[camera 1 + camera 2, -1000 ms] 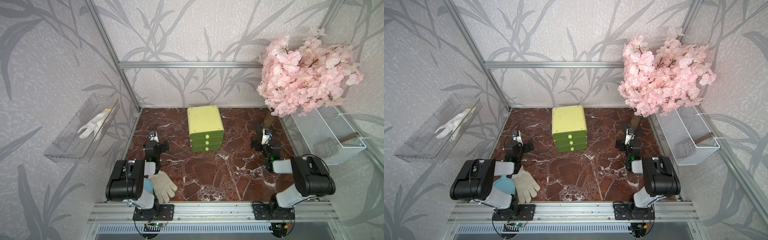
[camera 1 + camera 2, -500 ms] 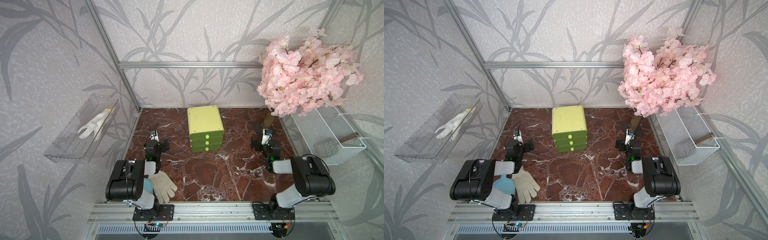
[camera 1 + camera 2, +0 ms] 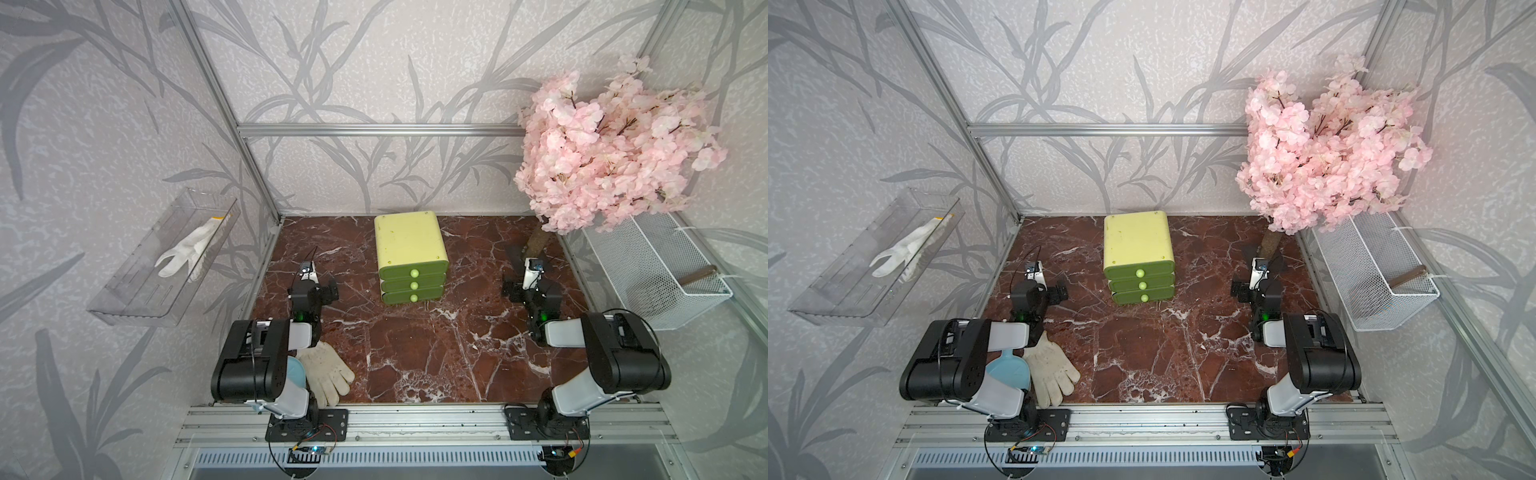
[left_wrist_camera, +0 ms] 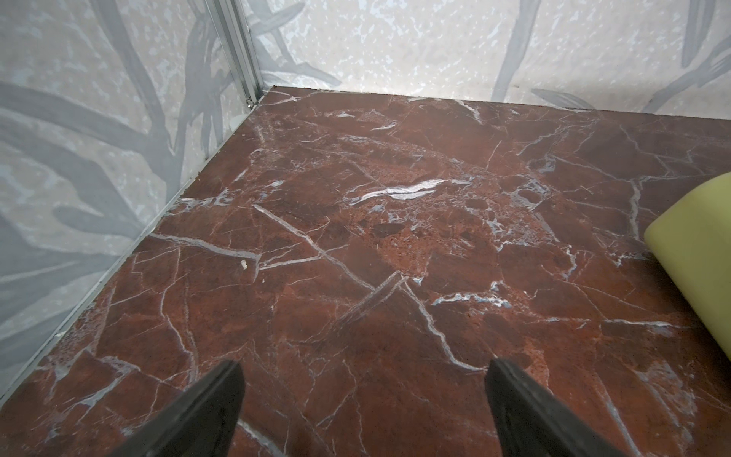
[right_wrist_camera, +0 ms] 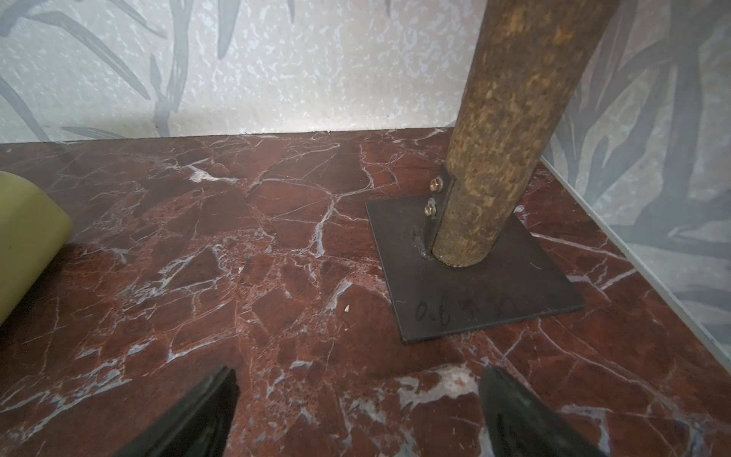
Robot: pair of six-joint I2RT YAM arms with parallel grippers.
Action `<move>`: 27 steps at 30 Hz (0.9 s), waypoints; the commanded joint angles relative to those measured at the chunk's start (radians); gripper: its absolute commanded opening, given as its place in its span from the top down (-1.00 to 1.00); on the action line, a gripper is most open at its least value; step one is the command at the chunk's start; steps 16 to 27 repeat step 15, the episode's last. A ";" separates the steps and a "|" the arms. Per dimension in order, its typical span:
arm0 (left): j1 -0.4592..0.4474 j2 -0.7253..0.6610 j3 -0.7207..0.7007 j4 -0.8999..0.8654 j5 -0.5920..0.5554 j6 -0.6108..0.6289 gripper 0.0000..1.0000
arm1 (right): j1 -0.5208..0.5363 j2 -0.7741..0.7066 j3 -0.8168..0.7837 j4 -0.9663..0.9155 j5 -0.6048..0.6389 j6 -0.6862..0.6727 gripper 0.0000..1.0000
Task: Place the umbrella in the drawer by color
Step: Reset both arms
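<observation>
The drawer [image 3: 409,249] is a pale lime-yellow chest with three green drawers, all pushed in, standing at the back middle of the marble floor in both top views [image 3: 1137,245]. The umbrella is out of view. My left gripper [image 3: 311,286] hovers left of the chest, open, with only bare marble between its fingers in the left wrist view [image 4: 364,368]. The chest's corner [image 4: 696,253] shows at that view's edge. My right gripper [image 3: 530,286] sits right of the chest, open and empty [image 5: 360,374], facing the tree trunk [image 5: 502,138].
A pink blossom tree [image 3: 611,149] on a dark base plate [image 5: 474,285] fills the back right. A white wire basket [image 3: 656,270] hangs right, a clear shelf with a white glove [image 3: 187,253] left. A cream glove [image 3: 328,374] and a pale blue object [image 3: 1009,370] lie by the left arm's base.
</observation>
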 commanded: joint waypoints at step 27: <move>0.000 -0.014 0.017 -0.006 -0.005 -0.007 -1.00 | 0.008 0.001 0.001 -0.002 0.013 -0.003 -0.99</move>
